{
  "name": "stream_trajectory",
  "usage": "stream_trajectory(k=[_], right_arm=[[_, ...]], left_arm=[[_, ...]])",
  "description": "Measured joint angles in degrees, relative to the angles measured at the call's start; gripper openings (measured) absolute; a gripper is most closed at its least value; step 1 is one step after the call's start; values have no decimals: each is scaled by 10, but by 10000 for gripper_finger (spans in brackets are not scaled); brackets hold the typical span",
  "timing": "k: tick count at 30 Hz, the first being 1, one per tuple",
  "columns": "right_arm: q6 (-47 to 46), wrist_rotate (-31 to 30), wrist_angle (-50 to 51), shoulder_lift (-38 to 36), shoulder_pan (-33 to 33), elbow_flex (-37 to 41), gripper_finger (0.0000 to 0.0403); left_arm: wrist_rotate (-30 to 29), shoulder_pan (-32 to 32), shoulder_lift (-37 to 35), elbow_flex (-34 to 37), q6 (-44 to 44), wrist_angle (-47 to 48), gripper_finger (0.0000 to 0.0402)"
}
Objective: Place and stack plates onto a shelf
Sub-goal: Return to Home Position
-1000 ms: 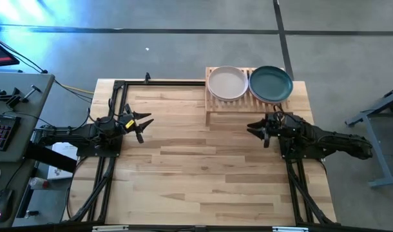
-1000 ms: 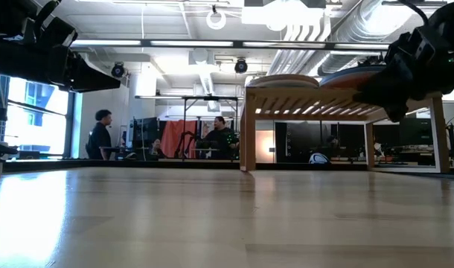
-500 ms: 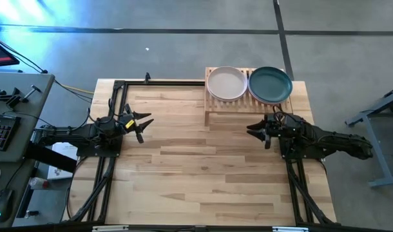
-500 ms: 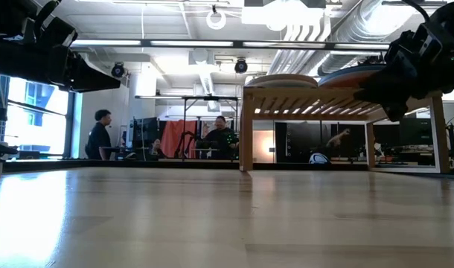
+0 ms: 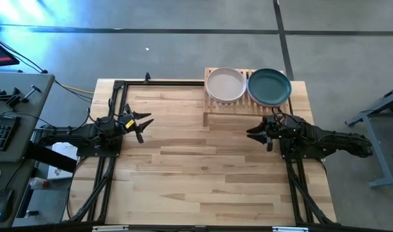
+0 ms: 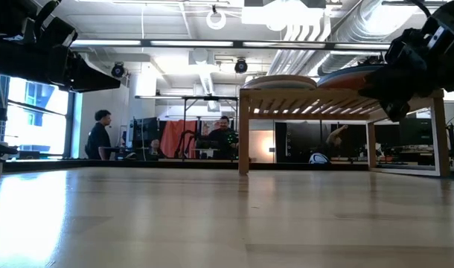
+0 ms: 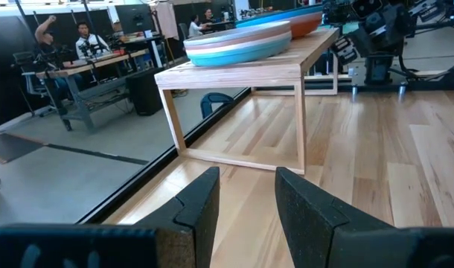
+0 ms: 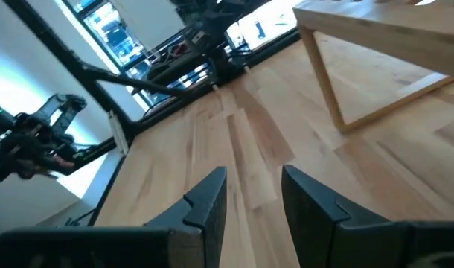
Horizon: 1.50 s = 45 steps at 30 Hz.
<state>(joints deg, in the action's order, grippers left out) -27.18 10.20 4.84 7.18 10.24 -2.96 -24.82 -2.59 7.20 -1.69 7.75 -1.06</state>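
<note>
Since a second ago the shelf (image 5: 235, 107) and its load have crept a little toward the left arm's side, and the right claw (image 5: 253, 133) has drawn slightly back from the shelf's front rail. That claw now hangs just short of the rail, below the stack topped by the dark teal plate (image 5: 269, 86). Its fingers are parted by a modest gap and hold nothing, which fits a release already made and a retreat under way. Beside that stack, on the end farther from this claw, sits the stack topped by the grey-white plate (image 5: 225, 84). The two rims nearly meet, so the pair fills the shelf's width. The shelf stands at the bench's (image 5: 196, 174) far edge, near its right corner, and the teal stack reaches the shelf's outer end with little margin. The left claw (image 5: 145, 127) waits well apart from the shelf, fingers spread and empty. Between the two claws lies a broad bare stretch of bench, so I judge either arm can fold home without meeting the shelf.
</note>
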Motion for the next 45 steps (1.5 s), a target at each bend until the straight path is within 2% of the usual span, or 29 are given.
stream_trajectory(k=[17, 45], right_arm=[[6, -96, 9, 2, -128, 0, 112], [2, -98, 10, 1, -133, 0, 112]], left_arm=[[0, 0, 0, 0, 0, 0, 120], [0, 0, -2, 0, 0, 0, 120]])
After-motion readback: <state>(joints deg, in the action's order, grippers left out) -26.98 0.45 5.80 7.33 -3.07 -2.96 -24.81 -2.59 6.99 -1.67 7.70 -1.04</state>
